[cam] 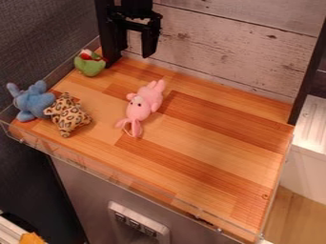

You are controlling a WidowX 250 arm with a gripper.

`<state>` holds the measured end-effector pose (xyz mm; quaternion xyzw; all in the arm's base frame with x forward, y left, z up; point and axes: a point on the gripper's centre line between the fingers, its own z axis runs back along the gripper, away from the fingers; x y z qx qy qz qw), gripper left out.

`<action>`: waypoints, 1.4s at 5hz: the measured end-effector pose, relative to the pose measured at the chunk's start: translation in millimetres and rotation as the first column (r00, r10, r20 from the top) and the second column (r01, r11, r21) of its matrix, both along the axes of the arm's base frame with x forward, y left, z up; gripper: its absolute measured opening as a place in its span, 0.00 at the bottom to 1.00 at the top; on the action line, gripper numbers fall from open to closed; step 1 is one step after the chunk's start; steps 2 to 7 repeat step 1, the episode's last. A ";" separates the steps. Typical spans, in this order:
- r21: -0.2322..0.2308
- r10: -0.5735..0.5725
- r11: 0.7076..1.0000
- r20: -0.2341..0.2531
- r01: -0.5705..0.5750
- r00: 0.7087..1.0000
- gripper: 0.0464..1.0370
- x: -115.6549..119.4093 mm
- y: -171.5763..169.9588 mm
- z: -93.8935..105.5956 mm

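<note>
Gripper [135, 51] hung over far left of tabletop [210, 138], fingers apart w/ nothing btwn; green toy [91, 66] sat nearby, far left; pink plush [141, 108] lay left of ctr; blue plush [35, 101] & leopard-print plush [67, 116] sat together at left.

The camera looks down at a slant from up high, toward the plank wall [235, 52], with almost all the wooden table top [210, 138] in sight.

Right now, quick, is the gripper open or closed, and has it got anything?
Gripper: open, holding nothing; the jaws stand apart with the plank wall showing between them.
</note>
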<state>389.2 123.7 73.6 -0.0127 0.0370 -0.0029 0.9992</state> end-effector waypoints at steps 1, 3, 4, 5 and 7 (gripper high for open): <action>-0.002 0.002 1.000 -0.001 -0.002 1.000 0.96 0.2 1.8 -2.8; -0.002 0.002 1.000 -0.001 -0.002 1.000 0.96 0.2 1.8 -2.8; -0.002 0.002 1.000 -0.001 -0.002 1.000 0.96 0.2 1.8 -2.8; -0.002 0.002 1.000 -0.001 -0.002 1.000 0.96 0.2 1.8 -2.8; -0.002 0.002 1.000 -0.001 -0.002 1.000 0.96 0.2 1.8 -2.8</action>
